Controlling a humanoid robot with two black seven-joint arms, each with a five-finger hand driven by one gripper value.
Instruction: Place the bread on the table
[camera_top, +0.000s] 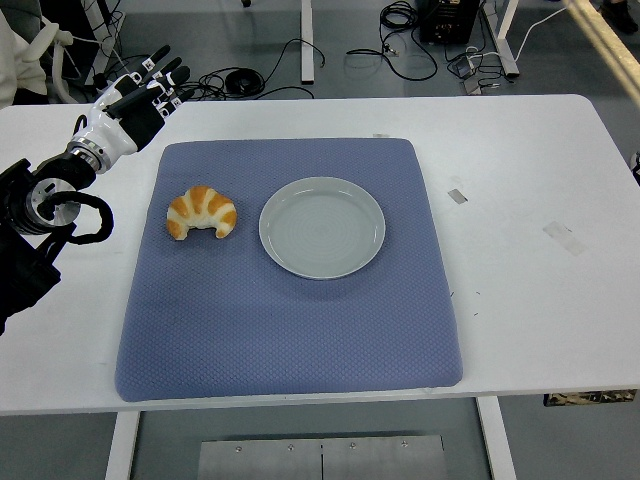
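A golden croissant (201, 211) lies on the blue mat (290, 320), on its left part, just left of an empty grey-white plate (322, 227). My left hand (150, 88) is above the table's far left, beyond the mat's far left corner and up-left of the croissant. Its fingers are spread and hold nothing. The left arm (45, 200) comes in from the left edge. The right arm is out of view.
The white table (530, 200) extends around the mat, with small tape marks (457, 195) on its right side. Cables (240, 80) and table legs lie on the floor beyond the far edge.
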